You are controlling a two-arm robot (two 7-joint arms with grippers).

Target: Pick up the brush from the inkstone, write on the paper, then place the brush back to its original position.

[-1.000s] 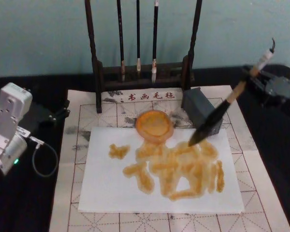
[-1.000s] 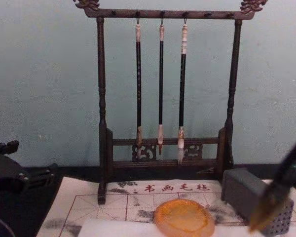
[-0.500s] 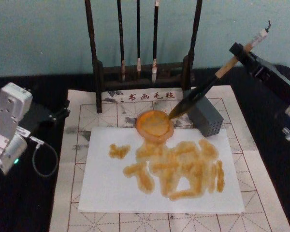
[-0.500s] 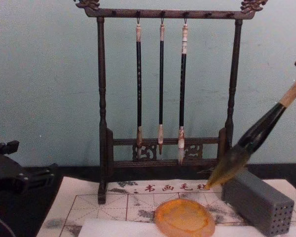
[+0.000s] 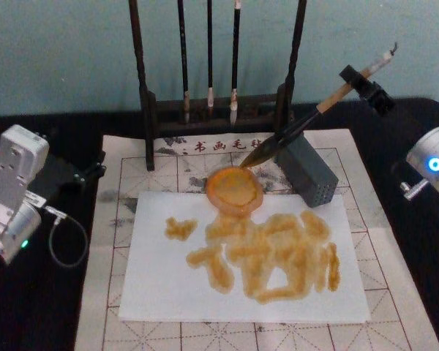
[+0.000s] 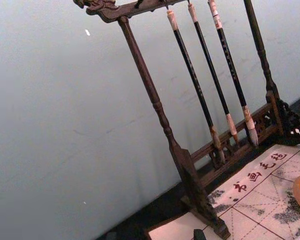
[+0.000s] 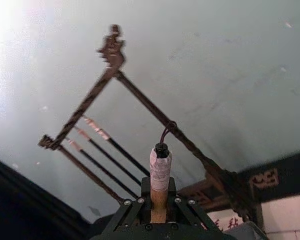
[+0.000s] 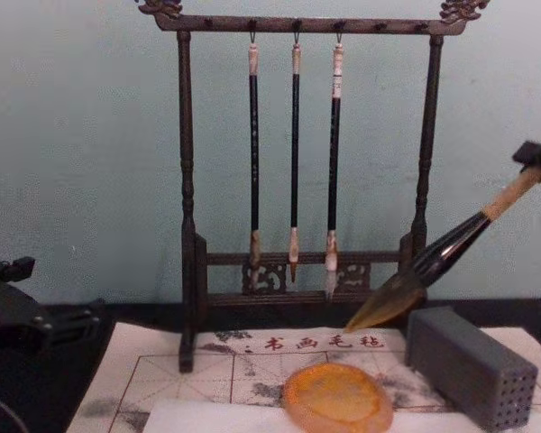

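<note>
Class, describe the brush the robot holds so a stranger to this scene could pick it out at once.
Find the dark wooden brush rack at the back. Right of it, the right gripper holds the brush slanted in the air, tip pointing down toward the orange inkstone. Unlike the three thin black brushes hanging on the rack, it is thick, with a tan upper handle.

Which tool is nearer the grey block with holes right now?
Right. The right tool, gripping the brush, is raised behind-right of the grey block; the left tool sits parked beyond the mat at its left edge.
</note>
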